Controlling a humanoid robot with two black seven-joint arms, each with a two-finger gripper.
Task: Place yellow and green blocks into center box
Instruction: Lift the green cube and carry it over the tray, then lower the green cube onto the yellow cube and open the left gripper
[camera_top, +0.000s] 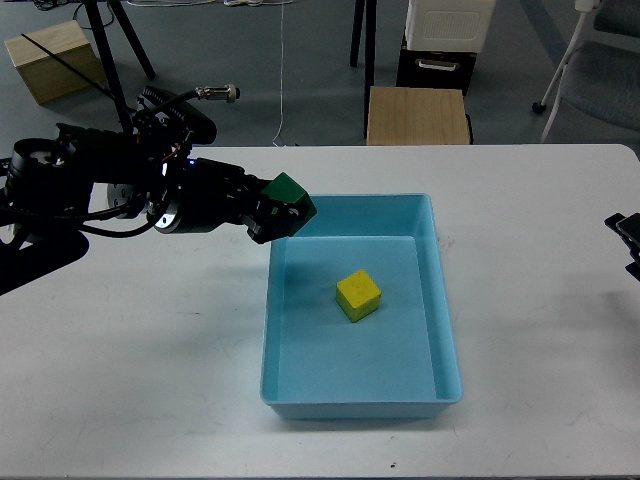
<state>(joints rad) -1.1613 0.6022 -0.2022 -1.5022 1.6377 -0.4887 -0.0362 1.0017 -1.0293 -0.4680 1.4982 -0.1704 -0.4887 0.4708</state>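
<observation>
A light blue box sits in the middle of the white table. A yellow block lies inside it, near its centre. My left gripper is shut on a green block and holds it over the box's far left corner, above the rim. Only a small dark tip of my right gripper shows at the right edge of the table; its fingers cannot be told apart.
The white table runs across the whole view. Beyond its far edge stand a wooden stool, a black-and-white cabinet, a tripod's legs and a wooden box on the floor.
</observation>
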